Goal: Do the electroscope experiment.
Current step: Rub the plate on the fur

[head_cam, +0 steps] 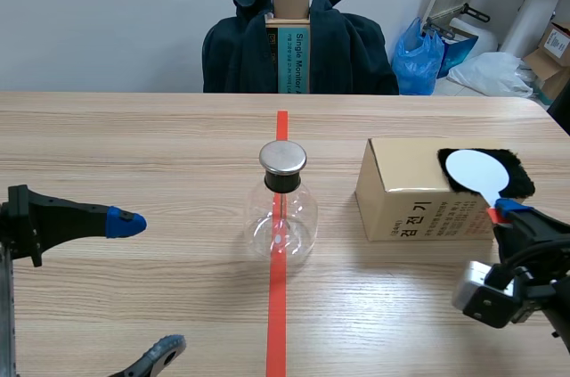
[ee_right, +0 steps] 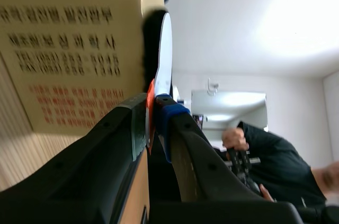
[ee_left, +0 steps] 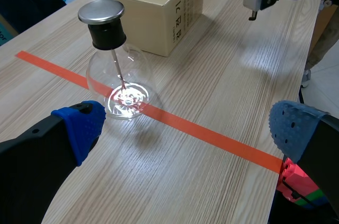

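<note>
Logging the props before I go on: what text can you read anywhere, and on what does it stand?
"검전기": side of the cardboard box.
"Single Monit...": teal spine behind the table; the rest is hidden.
Smaller print on the box, in the scene view: too blurred to read; in the right wrist view: partly readable, with "TEL" and "FAX" lines.

One clear round metal-capped glass flask (head_cam: 281, 217) is standing beside one tan cardboard box (head_cam: 401, 190). One black fur patch (head_cam: 521, 179) is lying on the box, and one white round orange-handled paddle (head_cam: 475, 172) is held over it by the right gripper. Two grippers are showing: left gripper (ee_left: 185, 128) well apart from the box, right gripper (ee_right: 151, 123) beside it.
</note>
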{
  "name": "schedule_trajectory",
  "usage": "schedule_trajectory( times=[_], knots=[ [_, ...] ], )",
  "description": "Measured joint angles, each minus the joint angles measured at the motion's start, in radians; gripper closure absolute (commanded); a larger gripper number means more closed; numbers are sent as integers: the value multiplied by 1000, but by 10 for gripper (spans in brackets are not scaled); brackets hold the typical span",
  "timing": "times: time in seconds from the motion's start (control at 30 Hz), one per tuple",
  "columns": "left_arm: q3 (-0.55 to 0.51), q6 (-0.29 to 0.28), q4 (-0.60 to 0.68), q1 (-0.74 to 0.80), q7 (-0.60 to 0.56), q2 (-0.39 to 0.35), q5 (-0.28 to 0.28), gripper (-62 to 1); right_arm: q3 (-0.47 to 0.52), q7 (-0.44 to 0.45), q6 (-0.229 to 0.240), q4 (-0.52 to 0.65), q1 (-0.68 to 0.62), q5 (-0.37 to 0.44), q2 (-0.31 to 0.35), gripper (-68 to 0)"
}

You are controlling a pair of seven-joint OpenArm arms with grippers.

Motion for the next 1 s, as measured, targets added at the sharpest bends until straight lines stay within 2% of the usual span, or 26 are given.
schedule_trajectory(
  times=[0.1, 0.17, 0.23, 0.33, 0.37, 0.5, 0.53, 0.63, 0.7, 0.8, 0.87, 0.9, 1.0],
  knots=[
    [0, 0, 0, 0, 0, 8, 0, -623, -1, -109, 0, 0, 0, -9, -24, -6],
    [0, 0, 0, 0, 0, 10, 0, -623, 0, -183, 0, 0, 0, 13, -26, -7],
    [0, 0, 0, 0, 0, 10, 0, -623, 11, -159, 1, 0, 0, 10, -21, -7],
    [0, 0, 0, 0, 0, 10, 0, -623, 19, -21, 0, 0, -2, -64, -13, -7],
    [0, 0, 0, 0, 0, 10, 0, -623, 16, -21, 0, 0, -2, -70, -16, -7],
    [0, 0, 0, 0, 0, 10, 0, -623, 14, -200, 0, 0, -2, -48, -26, -7],
    [0, 0, 0, 0, 0, 10, 0, -623, 22, -196, 2, 0, -2, -42, -25, -7],
    [0, 0, 0, 0, 0, 10, 0, -623, 34, -40, 0, 0, -4, -70, -14, -7],
    [0, 0, 0, 0, 0, 10, 0, -623, 30, 3, 0, 0, -4, -84, -23, -7],
    [0, 0, 0, 0, 0, 10, 0, -623, 24, -164, 0, 0, -5, -71, -46, -7],
    [0, 0, 0, 0, 0, 10, 0, -623, 31, -201, 0, 0, -5, -56, -41, -7],
    [0, 0, 0, 0, 0, 10, 0, -623, 35, -173, 0, 0, -5, -56, -36, -7],
    [0, 0, 0, 0, 0, 10, 0, -623, 40, -10, 0, 0, -5, -77, -24, -6]
  ],
)
